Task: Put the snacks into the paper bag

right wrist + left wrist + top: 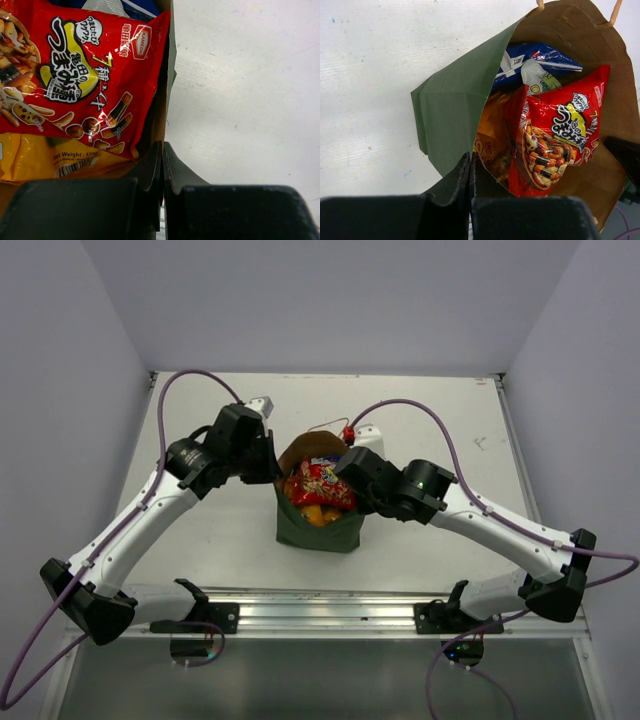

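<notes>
White worktop [230, 540], mid-frame: my left fingers [454, 186] and right fingers [149, 172] pinch opposite rims of the paper bag [451, 107]; I should release slowly so it stands.

Lighting is bright, diffuse and overhead in all three views. The table [200, 530] carries only soft, faint shadows beside the paper bag [315, 530]. Specular glare streaks the foil of the red packet [85, 75]. The left gripper [471, 162] and right gripper [163, 150] render as underexposed, slightly defocused black masses at the lower frame edge.
</notes>
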`<state>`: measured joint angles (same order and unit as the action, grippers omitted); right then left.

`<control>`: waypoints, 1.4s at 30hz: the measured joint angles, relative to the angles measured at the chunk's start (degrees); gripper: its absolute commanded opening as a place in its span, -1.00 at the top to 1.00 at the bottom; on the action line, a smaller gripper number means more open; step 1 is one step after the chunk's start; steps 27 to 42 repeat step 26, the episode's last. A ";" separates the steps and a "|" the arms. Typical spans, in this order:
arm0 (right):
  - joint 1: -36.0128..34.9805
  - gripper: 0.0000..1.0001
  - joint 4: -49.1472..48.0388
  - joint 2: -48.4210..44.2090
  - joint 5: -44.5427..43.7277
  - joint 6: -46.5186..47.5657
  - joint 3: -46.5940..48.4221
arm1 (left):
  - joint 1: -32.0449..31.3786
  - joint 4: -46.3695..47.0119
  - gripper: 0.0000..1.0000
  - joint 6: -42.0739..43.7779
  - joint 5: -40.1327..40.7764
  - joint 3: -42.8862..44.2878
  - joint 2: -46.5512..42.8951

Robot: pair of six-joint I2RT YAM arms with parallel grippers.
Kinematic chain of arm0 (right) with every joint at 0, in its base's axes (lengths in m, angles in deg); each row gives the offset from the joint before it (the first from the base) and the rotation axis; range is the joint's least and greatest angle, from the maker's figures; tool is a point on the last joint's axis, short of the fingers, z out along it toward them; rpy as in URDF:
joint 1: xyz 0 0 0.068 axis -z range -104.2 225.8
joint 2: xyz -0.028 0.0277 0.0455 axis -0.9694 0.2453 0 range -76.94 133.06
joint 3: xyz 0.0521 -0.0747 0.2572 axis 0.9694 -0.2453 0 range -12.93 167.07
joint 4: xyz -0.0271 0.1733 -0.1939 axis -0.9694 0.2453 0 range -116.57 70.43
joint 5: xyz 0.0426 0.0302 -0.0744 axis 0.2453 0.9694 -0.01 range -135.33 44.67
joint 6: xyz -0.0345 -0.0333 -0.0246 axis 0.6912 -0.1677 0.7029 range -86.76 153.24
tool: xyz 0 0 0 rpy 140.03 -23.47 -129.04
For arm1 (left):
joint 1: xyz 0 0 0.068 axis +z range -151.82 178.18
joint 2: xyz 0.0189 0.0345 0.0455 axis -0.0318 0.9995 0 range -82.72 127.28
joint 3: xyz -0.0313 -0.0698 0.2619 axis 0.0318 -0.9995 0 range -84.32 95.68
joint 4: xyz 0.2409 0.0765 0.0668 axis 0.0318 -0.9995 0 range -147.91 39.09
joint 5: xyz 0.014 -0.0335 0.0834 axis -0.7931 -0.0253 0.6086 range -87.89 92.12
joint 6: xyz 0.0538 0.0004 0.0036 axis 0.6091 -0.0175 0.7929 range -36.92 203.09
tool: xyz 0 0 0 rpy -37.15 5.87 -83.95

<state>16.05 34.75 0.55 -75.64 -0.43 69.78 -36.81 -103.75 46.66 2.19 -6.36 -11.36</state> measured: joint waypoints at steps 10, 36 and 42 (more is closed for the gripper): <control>0.02 -0.54 -0.79 -1.79 -1.95 2.01 1.03 | 0.09 4.44 -0.99 1.40 2.36 1.22 -1.44; 1.33 -0.82 10.49 2.25 -34.36 0.15 16.96 | 7.98 17.75 -0.99 13.38 36.59 13.44 -5.38; 1.33 -0.82 10.49 2.25 -34.36 0.15 16.96 | 7.98 17.75 -0.99 13.38 36.59 13.44 -5.38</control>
